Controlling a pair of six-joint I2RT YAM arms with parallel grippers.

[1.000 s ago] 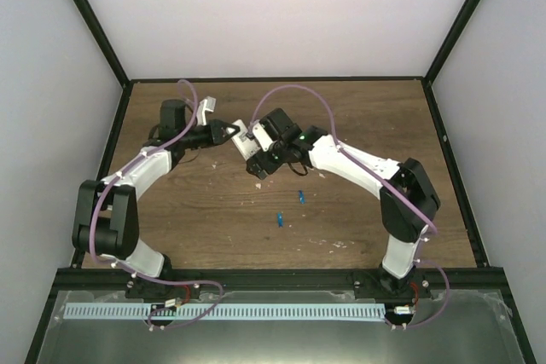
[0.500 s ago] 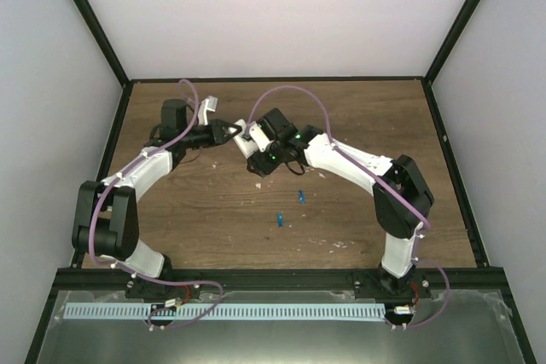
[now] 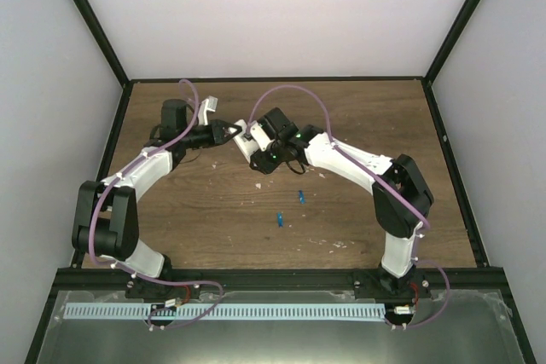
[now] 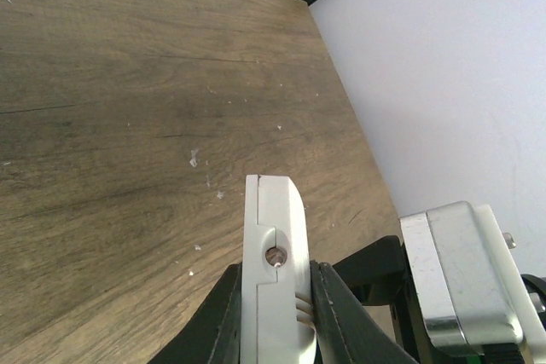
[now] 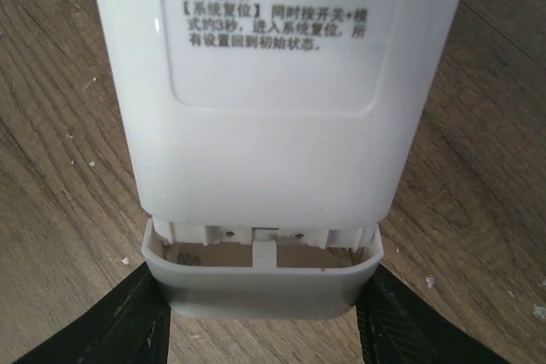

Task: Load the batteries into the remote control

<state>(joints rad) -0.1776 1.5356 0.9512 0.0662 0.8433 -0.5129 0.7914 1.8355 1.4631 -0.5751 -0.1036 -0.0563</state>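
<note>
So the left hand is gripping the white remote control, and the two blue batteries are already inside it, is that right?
Not quite. The left hand does grip the white remote control, but the two blue batteries are not inside it. They lie loose on the wooden table in front of the arms, as the top external view shows.

White remote control [image 5: 256, 83] with black print and grey end rim, bright-blue batteries [image 3: 300, 196], brown wood-grain table [image 4: 128, 83] flecked white, white-and-black arms [image 3: 358, 159], purple cables [image 3: 290, 89].
</note>
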